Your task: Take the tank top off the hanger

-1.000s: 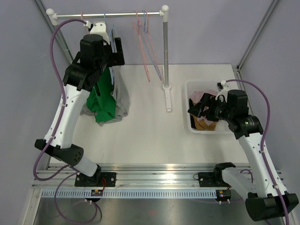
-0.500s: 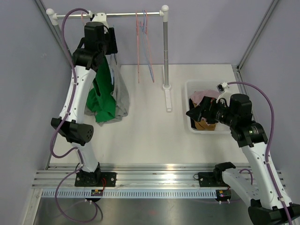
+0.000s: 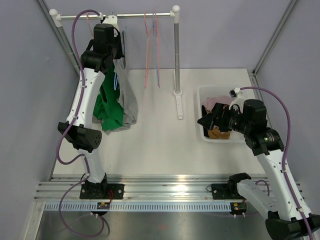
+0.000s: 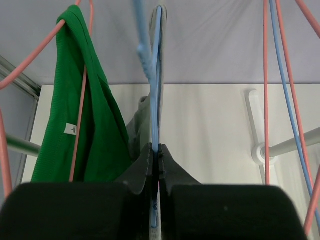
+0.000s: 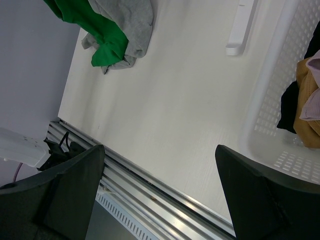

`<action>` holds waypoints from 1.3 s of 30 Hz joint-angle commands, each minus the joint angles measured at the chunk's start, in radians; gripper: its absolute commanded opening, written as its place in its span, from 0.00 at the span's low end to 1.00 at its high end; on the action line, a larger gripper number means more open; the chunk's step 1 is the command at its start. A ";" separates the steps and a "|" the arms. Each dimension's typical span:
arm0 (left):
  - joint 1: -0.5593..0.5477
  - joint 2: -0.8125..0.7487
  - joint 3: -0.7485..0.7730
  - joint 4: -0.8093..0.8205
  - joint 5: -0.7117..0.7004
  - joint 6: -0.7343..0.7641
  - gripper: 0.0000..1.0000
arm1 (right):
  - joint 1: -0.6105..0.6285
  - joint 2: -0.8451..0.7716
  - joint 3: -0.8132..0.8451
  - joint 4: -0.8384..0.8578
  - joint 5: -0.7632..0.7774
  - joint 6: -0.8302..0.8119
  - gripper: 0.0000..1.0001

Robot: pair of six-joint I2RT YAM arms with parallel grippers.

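A grey tank top (image 3: 131,102) hangs on a blue hanger (image 4: 155,75) from the rod (image 3: 140,15), its hem bunched on the table. Beside it a green tank top (image 3: 107,107) hangs on a pink hanger (image 4: 80,110). My left gripper (image 4: 155,150) is high by the rod, shut on the blue hanger's wire, with a bit of grey cloth (image 4: 137,125) showing at the jaws. In the top view the left gripper (image 3: 120,50) sits just below the rod. My right gripper (image 3: 206,120) hovers wide open over the left side of the basket, holding nothing; the right gripper (image 5: 160,150) looks down at the bare table.
Empty pink and blue hangers (image 3: 152,50) hang further right on the rod. The rack's post (image 3: 176,50) stands on a white foot (image 3: 179,106). A white basket (image 3: 202,95) of clothes sits at the right. Grey walls enclose the table.
My left arm has come down a little and its jaws have gone from open to shut on the blue hanger. The right gripper has barely moved.
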 commanded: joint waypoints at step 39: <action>-0.003 -1.099 -0.966 0.360 0.468 -0.349 0.00 | 0.045 0.084 0.074 0.126 -0.239 -0.023 1.00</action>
